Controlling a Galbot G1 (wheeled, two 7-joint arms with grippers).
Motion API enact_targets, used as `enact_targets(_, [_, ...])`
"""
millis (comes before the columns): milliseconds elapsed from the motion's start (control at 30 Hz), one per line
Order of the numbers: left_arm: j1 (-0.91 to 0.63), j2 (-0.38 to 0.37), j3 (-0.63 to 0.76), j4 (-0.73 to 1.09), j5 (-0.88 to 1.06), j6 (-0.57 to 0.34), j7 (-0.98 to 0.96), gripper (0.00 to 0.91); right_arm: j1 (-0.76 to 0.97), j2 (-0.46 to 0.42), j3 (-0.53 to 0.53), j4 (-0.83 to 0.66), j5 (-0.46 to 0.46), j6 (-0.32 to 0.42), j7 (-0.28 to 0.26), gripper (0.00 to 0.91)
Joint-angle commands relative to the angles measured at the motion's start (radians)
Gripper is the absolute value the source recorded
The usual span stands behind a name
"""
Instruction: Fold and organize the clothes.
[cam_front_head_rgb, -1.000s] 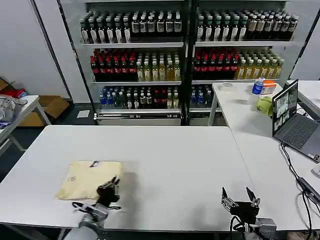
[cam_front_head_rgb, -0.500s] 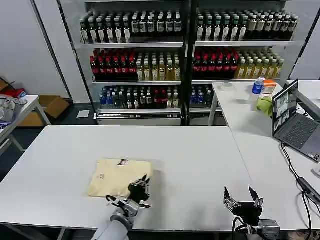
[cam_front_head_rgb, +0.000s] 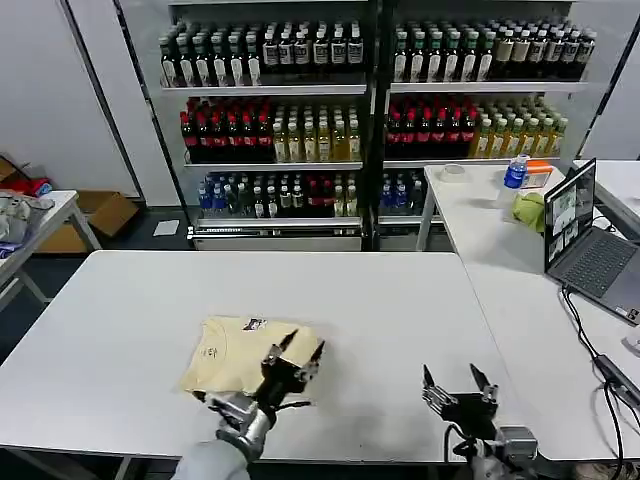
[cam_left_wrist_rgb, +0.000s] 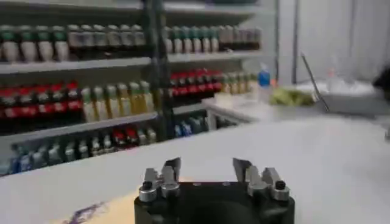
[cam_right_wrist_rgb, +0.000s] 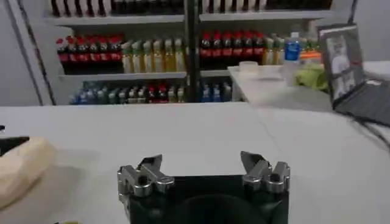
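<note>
Head view shows the T-shirt (cam_front_head_rgb: 238, 354) folded into a soft, roughly rectangular pad, pale cream, thin fabric, its long axis running across the white surface (cam_front_head_rgb: 120, 310) from left to right. A small dark label mark sits at the far edge, so the collar end faces the shelves. It lies flat on the surface's near left part. The left pincer (cam_front_head_rgb: 297, 352) hangs just over the shirt's right edge, fingers apart and holding nothing. The right pincer (cam_front_head_rgb: 455, 382) waits well apart to the right, above bare surface, its fingers spread too.
</note>
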Motion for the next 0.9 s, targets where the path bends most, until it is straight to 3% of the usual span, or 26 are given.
enact_targets(33, [0.272, -0.018, -0.386, -0.164, -0.261, -0.080, -0.034, 0.907, 0.327, 0.085, -0.270, -0.170, 0.165, -0.031, 0.048, 0.907])
enact_targets(267, [0.377, -0.059, -0.505, -0.202, -0.242, -0.103, -0.061, 0.907, 0.526, 0.217, -0.397, -0.370, 0.278, -0.044, 0.116, 0.907])
enact_targets(533, [0.425, -0.107, -0.512, -0.242, -0.201, -0.106, -0.065, 0.907, 0.671, 0.337, -0.434, -0.549, 0.360, -0.045, 0.143, 0.907])
enact_targets(900, [0.436, -0.131, -0.509, -0.249, -0.186, -0.105, -0.068, 0.907, 0.720, 0.398, -0.444, -0.654, 0.424, -0.061, 0.150, 0.907])
